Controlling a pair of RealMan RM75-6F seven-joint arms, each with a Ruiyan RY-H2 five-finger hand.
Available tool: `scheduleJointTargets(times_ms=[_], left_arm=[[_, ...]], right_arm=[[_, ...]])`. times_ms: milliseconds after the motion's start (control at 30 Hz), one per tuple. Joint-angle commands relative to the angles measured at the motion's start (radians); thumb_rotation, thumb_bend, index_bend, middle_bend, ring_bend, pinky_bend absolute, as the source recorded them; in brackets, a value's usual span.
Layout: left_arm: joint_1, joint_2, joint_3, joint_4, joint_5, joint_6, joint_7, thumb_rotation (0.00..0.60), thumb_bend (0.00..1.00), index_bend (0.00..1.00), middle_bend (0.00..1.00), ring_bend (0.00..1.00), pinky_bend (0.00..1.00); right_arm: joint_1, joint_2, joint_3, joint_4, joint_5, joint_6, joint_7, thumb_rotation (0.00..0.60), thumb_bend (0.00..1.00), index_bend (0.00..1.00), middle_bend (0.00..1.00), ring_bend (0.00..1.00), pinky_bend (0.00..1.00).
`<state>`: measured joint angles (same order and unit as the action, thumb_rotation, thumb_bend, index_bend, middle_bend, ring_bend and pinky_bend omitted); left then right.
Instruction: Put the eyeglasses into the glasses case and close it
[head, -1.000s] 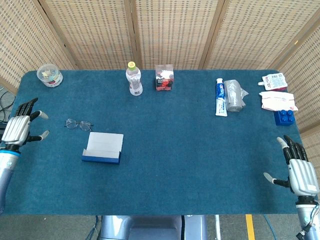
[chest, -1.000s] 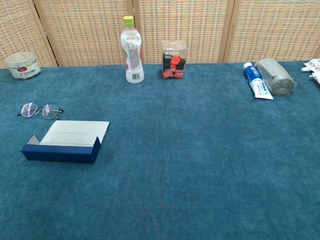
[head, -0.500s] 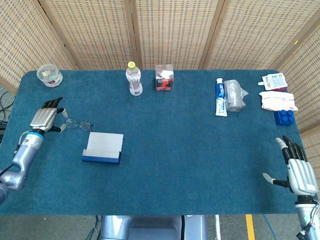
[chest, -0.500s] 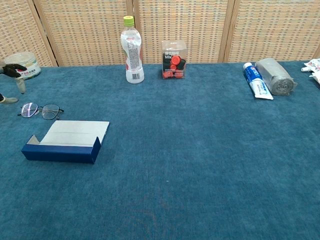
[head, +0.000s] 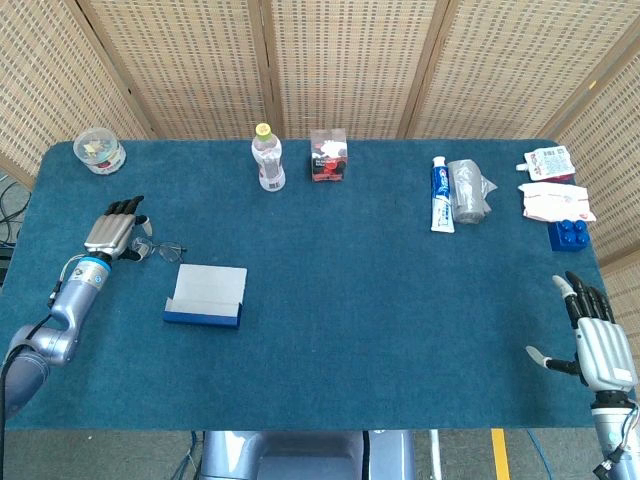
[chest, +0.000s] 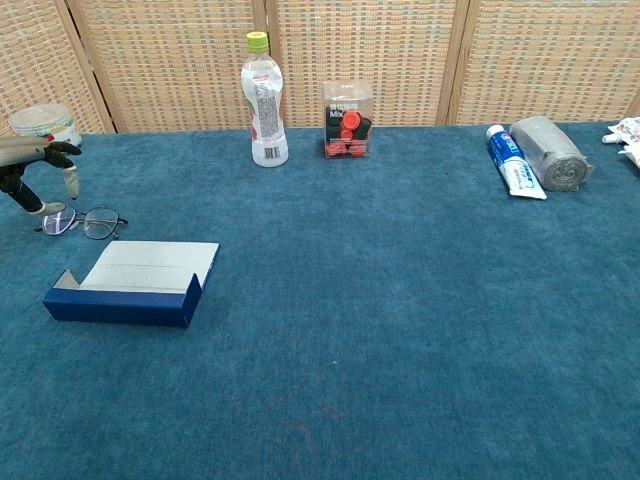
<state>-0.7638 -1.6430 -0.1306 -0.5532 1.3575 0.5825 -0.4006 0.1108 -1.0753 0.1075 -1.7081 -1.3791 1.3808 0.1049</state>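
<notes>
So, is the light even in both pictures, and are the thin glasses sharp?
Head view: even, soft light, no glare, faint shadows; the thin wire-framed eyeglasses look small but sharp. Chest view: equally even; their lenses show a pale sheen, and the silver left hand is slightly soft.

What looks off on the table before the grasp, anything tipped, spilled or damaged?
Nothing stands out. The eyeglasses lie flat beside the open glasses case, with the left hand open at their outer end. The bottle stands upright, and the toothpaste and grey roll lie side by side.

Each hand, left (head: 113, 229) and right (head: 599, 343), has silver casing, black fingers, pale fingertips, grey forearms.
</notes>
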Motion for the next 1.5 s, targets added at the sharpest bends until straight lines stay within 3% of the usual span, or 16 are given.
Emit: scheduleJointTargets(times_ms=[33, 1000, 1500], left_arm=[[-0.007, -0.009, 0.002, 0.009, -0.002, -0.011, 0.001, 0.6, 0.4, 0.45, 0.0, 0.0, 0.0], [-0.037, -0.066, 0.004, 0.076, -0.018, -0.061, 0.021, 0.6, 0.42, 0.48, 0.0, 0.0, 0.0], [-0.039, -0.082, 0.007, 0.092, -0.016, -0.062, 0.019, 0.6, 0.46, 0.56, 0.0, 0.0, 0.0]], right_arm=[[0.0, 0.0, 0.0, 0.0, 0.0, 0.0, -0.001, 0.6, 0.0, 0.0, 0.0, 0.0, 0.0], [0.0, 0.001, 0.0, -0.001, 0.002, -0.002, 0.006, 0.6, 0.0, 0.0, 0.0, 0.0, 0.0], [0.001, 0.002, 0.0, -0.001, 0.001, -0.003, 0.01, 0.6, 0.0, 0.0, 0.0, 0.0, 0.0]])
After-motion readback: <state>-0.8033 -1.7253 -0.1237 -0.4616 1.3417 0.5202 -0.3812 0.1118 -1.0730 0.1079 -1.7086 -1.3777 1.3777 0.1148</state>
